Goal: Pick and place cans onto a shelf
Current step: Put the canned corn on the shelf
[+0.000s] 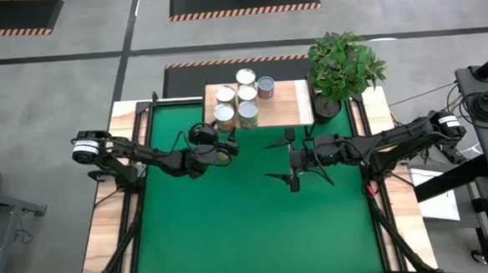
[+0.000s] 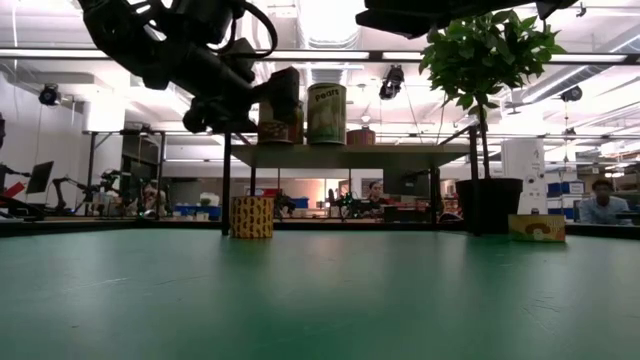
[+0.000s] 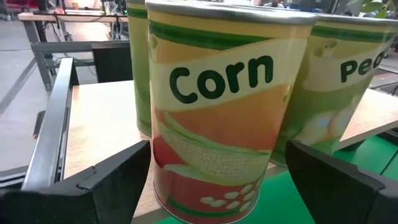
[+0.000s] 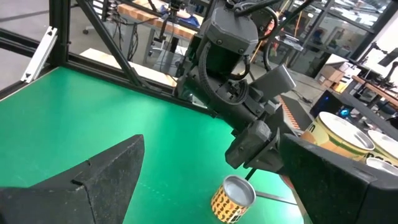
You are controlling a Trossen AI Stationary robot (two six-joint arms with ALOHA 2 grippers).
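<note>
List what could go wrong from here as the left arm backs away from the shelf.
The left gripper stands open around the orange-and-yellow Corn can at the edge of the light-wood shelf; a finger could catch it and tip it off. It stands close against the green Pears can, so a nudge might shift both.

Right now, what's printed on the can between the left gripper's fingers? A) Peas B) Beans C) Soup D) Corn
D: in the left wrist view the can standing between the open fingers of the left gripper reads "Corn"; it stands at the shelf edge.
</note>
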